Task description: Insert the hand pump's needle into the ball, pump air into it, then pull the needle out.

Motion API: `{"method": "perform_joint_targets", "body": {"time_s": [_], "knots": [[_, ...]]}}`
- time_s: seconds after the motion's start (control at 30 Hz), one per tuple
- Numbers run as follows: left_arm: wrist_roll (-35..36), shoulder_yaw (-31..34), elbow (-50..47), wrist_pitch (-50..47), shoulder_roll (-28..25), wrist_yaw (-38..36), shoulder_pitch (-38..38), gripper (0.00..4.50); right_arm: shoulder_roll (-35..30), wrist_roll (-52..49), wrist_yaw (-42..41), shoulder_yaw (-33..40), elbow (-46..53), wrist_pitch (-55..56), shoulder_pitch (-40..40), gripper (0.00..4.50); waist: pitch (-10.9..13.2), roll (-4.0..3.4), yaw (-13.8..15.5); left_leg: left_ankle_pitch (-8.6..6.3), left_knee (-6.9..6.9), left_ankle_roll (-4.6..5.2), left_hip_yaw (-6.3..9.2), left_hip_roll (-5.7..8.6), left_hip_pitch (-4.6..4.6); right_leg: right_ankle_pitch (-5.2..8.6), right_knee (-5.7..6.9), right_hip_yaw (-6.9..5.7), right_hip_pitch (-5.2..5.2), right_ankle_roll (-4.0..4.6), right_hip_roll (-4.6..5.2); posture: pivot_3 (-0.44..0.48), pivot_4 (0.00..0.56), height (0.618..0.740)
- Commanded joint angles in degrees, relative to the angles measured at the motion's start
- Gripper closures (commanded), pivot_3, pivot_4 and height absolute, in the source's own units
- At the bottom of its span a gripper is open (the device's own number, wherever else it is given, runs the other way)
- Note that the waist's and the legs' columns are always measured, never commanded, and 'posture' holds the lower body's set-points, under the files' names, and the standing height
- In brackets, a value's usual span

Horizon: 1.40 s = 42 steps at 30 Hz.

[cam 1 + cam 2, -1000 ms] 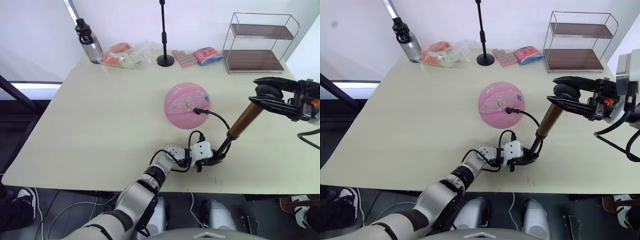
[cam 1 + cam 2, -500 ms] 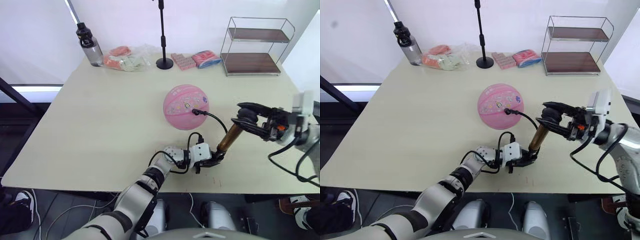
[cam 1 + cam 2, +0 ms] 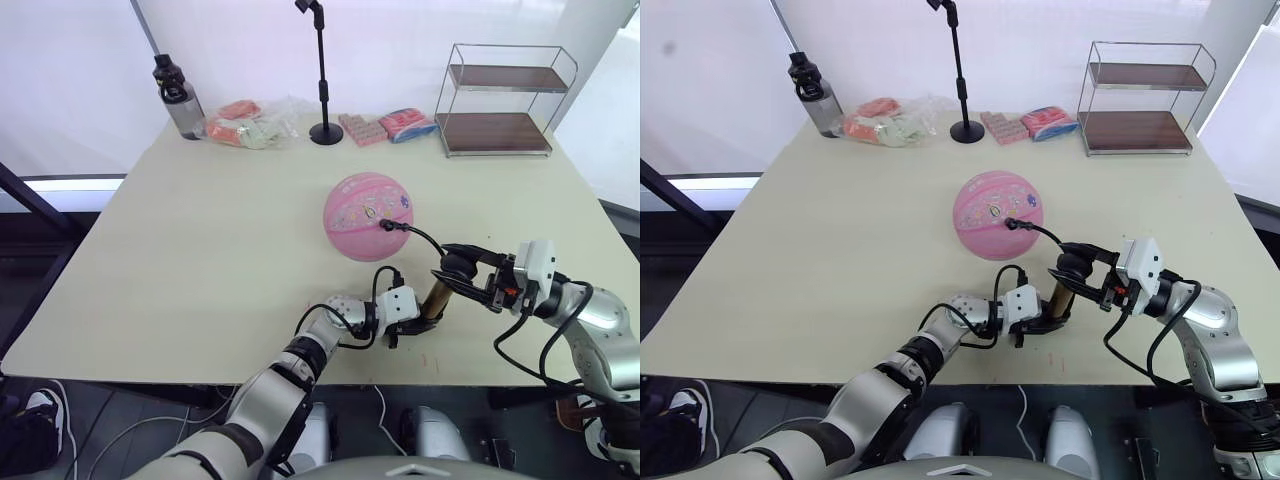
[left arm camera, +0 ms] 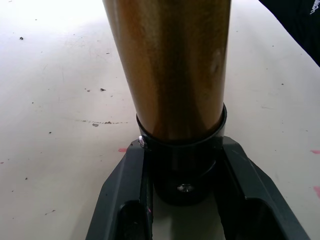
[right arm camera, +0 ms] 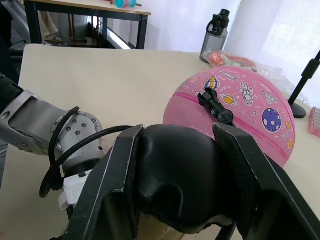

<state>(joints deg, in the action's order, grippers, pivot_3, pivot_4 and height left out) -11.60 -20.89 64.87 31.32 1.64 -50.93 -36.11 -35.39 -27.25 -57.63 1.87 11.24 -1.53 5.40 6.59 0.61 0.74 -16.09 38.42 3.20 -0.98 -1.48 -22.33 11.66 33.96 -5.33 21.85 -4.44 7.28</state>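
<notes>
Ball: I see the ball (image 3: 368,216) at mid table (image 3: 180,250).
Pump: the hand pump (image 3: 434,298) stands in front of it, toward my right.
Hose: the hose (image 3: 428,240) joins pump and ball.
Back edge: bottle (image 3: 176,96) left, stand (image 3: 322,75) centre, rack (image 3: 500,98) right.

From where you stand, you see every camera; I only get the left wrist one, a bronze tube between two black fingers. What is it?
Observer: The hand pump, standing on its base on the table, the left pincer clamped at its bottom cap.
Operator: Is anything on top of it?
Observer: Yes, the right pincer is closed on the black T-handle, with little barrel showing under it.
Operator: Is it connected to something?
Observer: A thin black hose runs to the pink ball, with its fitting at the valve.
</notes>
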Motion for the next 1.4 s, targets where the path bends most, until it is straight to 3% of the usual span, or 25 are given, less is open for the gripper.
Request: {"method": "perform_joint_targets", "body": {"time_s": [0.03, 0.33, 0.77, 1.0, 1.17, 1.4], "knots": [[-4.4, -3.7, 4.6, -1.3, -1.2, -2.0, 3.4, 3.4, -3.0, -1.8, 0.6, 3.0, 1.1, -5.5, 1.1, 2.85, 0.0, -0.01, 0.1, 0.0, 0.0, 0.0, 0.01, 0.0, -0.04, -0.02, 0.0, -0.01, 0.03, 0.27, 0.0, 0.0, 0.15, 0.74], [-4.6, -3.9, 4.8, -1.0, -1.6, -2.1, 3.5, 3.4, -12.2, -16.6, 1.6, 15.2, 9.1, -17.8, 9.5, 2.85, 0.5, -0.29, 0.2, 0.0, 0.05, 0.0, -0.01, 0.2, -0.45, -0.07, -0.04, 0.01, 0.24, 0.27, 0.15, 0.0, 0.15, 0.74], [-5.0, -4.1, 5.1, -0.8, -1.6, -1.9, 3.4, 3.4, -19.8, -27.5, 3.5, 24.2, 8.4, -28.7, 20.1, 2.85, 0.8, -0.2, 0.2, 0.0, 0.07, 0.0, 0.0, 0.19, -0.46, -0.11, -0.02, -0.04, 0.25, 0.19, 0.19, 0.0, 0.15, 0.74], [-5.0, -4.2, 5.2, -0.8, -1.7, -1.9, 3.4, 3.4, -18.9, -27.0, 3.2, 23.1, 9.0, -29.4, 19.5, 2.85, 1.0, -0.27, 0.2, 0.0, 0.07, 0.0, -0.07, 0.25, -0.51, -0.12, -0.02, -0.01, 0.27, 0.18, 0.3, 0.0, 0.15, 0.74], [-5.0, -4.1, 5.1, -0.8, -1.7, -2.0, 3.5, 3.4, -16.2, -20.7, 1.0, 18.1, 10.8, -26.2, 12.5, 2.85, 0.9, -0.24, 0.1, 0.0, 0.07, 0.0, -0.03, 0.25, -0.45, -0.11, -0.01, -0.05, 0.22, 0.17, 0.27, 0.0, 0.15, 0.74], [-4.9, -4.0, 4.8, -1.1, -1.7, -1.8, 3.6, 3.4, -8.0, -10.4, 0.5, 9.2, 5.5, -16.5, 6.0, 2.85, 0.4, 0.09, 0.0, 0.0, 0.06, 0.0, 0.0, 0.12, -0.28, -0.09, 0.02, -0.01, 0.19, 0.14, 0.09, 0.0, 0.15, 0.74]]}}
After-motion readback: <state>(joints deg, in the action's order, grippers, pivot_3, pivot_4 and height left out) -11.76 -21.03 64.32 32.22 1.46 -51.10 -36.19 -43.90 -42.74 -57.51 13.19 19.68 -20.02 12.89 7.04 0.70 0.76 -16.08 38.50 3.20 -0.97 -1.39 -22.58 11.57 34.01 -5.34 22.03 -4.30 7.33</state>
